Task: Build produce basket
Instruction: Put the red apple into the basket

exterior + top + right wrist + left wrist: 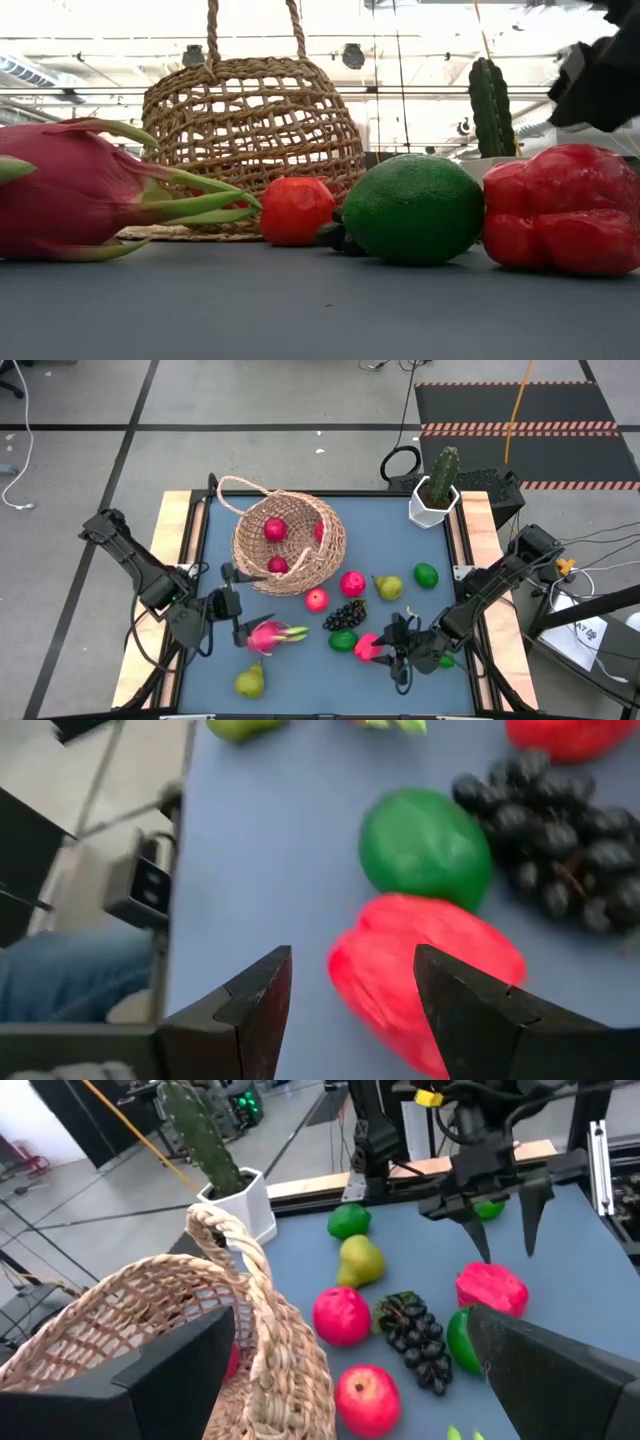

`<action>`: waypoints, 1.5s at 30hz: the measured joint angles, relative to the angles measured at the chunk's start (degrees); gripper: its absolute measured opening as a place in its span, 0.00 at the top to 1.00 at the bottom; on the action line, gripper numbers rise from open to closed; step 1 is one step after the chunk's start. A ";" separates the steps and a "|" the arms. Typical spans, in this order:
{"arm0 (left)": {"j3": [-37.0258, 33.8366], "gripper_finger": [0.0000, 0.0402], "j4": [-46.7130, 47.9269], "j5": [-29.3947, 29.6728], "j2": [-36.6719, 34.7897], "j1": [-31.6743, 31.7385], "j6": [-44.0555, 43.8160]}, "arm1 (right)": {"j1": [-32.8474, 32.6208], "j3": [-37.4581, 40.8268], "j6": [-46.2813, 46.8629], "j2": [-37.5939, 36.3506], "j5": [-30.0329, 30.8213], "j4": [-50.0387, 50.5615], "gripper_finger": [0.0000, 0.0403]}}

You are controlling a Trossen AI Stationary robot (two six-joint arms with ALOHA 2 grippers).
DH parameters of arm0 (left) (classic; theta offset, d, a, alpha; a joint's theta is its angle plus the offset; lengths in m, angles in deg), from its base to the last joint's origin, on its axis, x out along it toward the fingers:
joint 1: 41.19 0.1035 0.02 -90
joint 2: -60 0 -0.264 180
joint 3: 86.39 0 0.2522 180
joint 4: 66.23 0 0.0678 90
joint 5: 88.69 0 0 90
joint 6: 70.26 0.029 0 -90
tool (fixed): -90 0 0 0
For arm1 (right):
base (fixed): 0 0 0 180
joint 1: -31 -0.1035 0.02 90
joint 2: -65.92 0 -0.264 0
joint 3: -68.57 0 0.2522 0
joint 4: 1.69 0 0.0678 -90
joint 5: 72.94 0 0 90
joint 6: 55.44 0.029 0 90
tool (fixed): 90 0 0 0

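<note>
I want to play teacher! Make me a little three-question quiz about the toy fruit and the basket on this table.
1. True or false: the basket already has red fruit inside it.
2. Which fruit sits right in front of the right gripper? A) the grape bunch B) the red pepper-like fruit C) the pear
3. Fill in: the dragon fruit lies beside the ____ gripper.

Key: 1 true. 2 B; the jaws are part open above it, not closed on it. 3 left.
</note>
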 joint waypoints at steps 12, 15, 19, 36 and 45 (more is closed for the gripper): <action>0.00 0.01 -1.98 0.05 -0.01 0.16 0.62 | -3.05 0.00 5.93 -0.07 0.66 4.15 0.49; -0.01 0.01 -1.99 0.03 0.01 0.60 0.87 | -3.48 0.00 5.21 -0.07 4.06 2.38 0.49; -0.02 0.01 -2.02 0.05 0.01 1.20 0.87 | -1.31 0.00 1.81 -0.09 6.45 0.18 0.49; -0.01 0.01 -1.40 0.03 0.01 1.85 0.01 | 26.12 -2.21 -30.67 -0.13 -1.30 -0.04 0.46; 0.00 0.01 -1.01 0.03 0.03 1.85 0.06 | 33.53 -2.21 -36.94 -0.11 -8.68 2.63 0.12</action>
